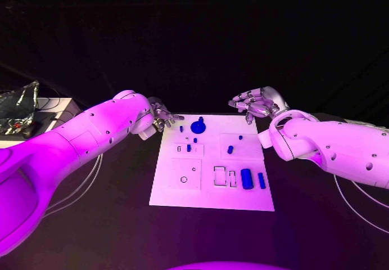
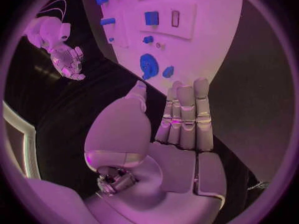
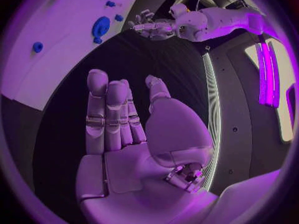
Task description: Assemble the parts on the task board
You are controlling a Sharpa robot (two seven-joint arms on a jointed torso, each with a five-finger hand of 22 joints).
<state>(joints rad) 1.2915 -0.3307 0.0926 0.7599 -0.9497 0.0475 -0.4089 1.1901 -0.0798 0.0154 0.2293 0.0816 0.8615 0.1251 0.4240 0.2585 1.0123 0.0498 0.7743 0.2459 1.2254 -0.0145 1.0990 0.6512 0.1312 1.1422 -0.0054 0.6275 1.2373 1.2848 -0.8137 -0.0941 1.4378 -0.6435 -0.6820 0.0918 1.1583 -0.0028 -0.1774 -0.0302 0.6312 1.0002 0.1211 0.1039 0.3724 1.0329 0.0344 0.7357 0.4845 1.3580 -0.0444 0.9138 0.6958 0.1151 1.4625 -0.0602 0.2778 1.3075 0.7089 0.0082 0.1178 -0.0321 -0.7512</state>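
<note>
The black bench (image 1: pixel 97 225) holds my white board (image 1: pixel 212 194) in the middle, with the small blue pieces (image 1: pixel 246 179) lying on it, and I think a careless bump could slide the whole board. My left hand (image 1: pixel 162 117) waits by the far left corner and my right hand (image 1: pixel 255 102) floats by the far right corner, both holding nothing, fingers loosely apart. If I reach too fast, my fingers could knock the round blue knob (image 1: pixel 198 127) or flick the tiny pieces out of place.
</note>
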